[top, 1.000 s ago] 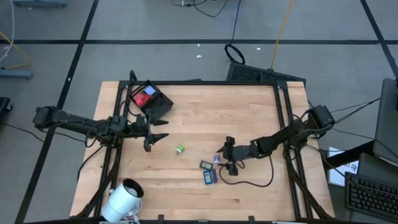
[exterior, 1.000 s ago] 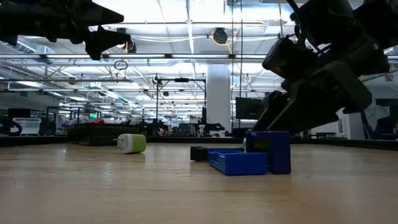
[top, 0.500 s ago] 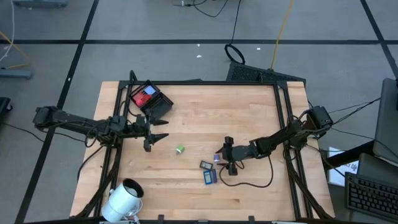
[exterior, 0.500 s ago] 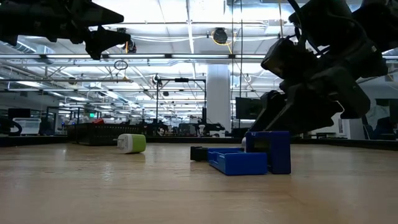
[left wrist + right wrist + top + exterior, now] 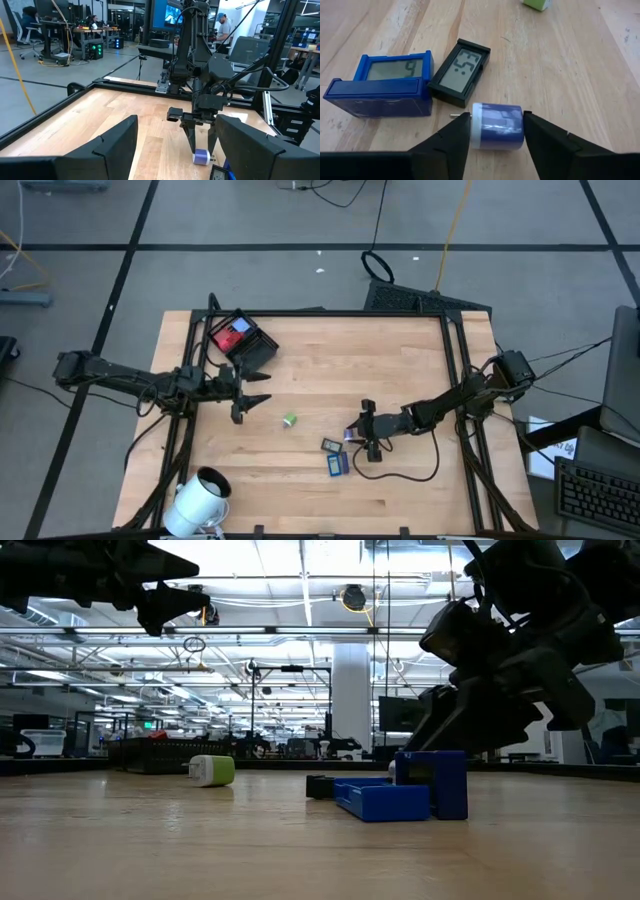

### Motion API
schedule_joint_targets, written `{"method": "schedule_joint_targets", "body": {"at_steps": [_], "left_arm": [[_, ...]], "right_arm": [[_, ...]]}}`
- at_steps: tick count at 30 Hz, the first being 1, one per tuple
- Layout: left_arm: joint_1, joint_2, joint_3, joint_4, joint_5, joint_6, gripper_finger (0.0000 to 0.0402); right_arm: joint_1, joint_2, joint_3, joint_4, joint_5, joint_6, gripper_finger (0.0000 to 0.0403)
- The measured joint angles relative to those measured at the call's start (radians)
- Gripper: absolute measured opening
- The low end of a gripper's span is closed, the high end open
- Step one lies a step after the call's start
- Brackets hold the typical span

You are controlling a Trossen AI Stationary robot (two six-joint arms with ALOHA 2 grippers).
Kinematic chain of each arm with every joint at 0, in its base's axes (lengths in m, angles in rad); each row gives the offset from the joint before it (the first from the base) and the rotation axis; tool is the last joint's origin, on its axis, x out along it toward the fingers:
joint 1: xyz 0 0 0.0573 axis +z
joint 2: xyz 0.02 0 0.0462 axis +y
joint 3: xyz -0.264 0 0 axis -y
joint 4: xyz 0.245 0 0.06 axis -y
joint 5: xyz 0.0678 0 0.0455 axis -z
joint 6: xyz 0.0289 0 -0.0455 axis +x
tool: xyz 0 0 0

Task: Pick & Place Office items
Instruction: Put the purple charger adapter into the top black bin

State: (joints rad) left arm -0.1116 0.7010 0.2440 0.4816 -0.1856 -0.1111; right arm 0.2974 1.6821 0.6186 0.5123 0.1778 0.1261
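Right jaws (image 5: 496,131) narrowed onto blue-violet cylinder (image 5: 497,126), contact unclear

two clocks (image 5: 385,84), one purple charger

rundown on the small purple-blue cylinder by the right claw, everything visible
The purple-blue cylinder is small and stubby, with a glossy blue-violet body, a white band at one end and a thin metal pin sticking out past it. It lies on its side on the wooden table, between the right claw's two dark fingers, which press against both ends. It sits just beside the black-framed digital clock, with the blue clock a little farther off. It appears not yet lifted.
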Motion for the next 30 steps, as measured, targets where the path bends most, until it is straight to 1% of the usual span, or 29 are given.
{"method": "schedule_joint_targets", "body": {"at_steps": [4,13,19,23,26,30], "left_arm": [[0.0,0.0,0.0,0.0,0.0,0.0,0.0271],[0.0,0.0,0.0,0.0,0.0,-0.002,0.0271],[0.0,0.0,0.0,0.0,0.0,-0.002,0.0271],[0.0,0.0,0.0,0.0,0.0,-0.002,0.0271],[0.0,0.0,0.0,0.0,0.0,-0.002,0.0271],[0.0,0.0,0.0,0.0,0.0,-0.007,0.0271]], "right_arm": [[-0.005,0.0,0.0,-0.006,-0.001,0.0,0.0159],[-0.005,-0.001,0.0,-0.012,-0.001,-0.014,0.016],[-0.015,-0.003,0.0,-0.013,-0.01,-0.019,0.0146],[-0.023,-0.034,0.0,-0.026,-0.05,-0.019,0.0149],[-0.023,-0.075,0.0,-0.023,-0.051,-0.02,0.0152],[-0.023,-0.133,0.0,-0.018,-0.05,-0.059,0.0146]]}}
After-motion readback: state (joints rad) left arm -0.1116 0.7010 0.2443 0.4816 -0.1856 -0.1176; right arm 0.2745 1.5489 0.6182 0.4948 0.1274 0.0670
